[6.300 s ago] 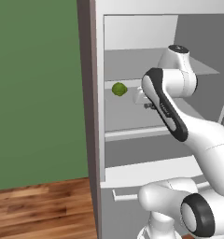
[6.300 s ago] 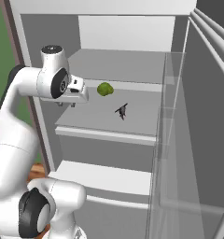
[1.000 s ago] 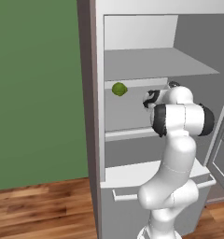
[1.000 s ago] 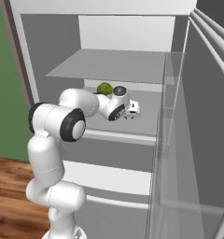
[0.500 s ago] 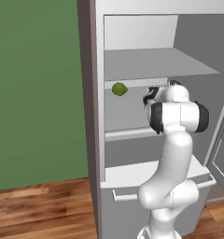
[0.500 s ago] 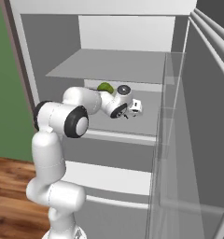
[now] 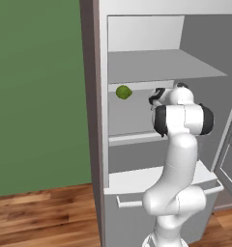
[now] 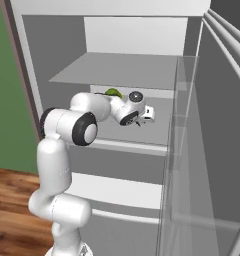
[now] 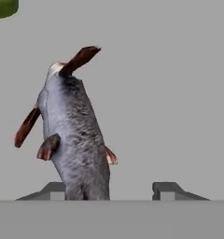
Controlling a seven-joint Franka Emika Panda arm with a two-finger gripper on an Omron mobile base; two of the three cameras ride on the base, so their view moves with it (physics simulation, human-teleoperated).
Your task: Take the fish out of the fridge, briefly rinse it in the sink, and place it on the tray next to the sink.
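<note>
Inside the fridge (image 8: 57,60), the gripper (image 9: 111,189) stands wide open around the fish (image 9: 76,140), which looks light, slippery and best held at mid-body.

left base view: faces the fridge (image 7: 137,58) from its left
right base view: same shelves, from right
hand view: close on the fish (image 9: 74,135)

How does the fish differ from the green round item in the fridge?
The fish is grey, long and tapered, with reddish-brown fins; the green ball is round and plain green. The fish lies between the fingers; the green ball sits apart, further left. Both are on the same fridge shelf.
</note>
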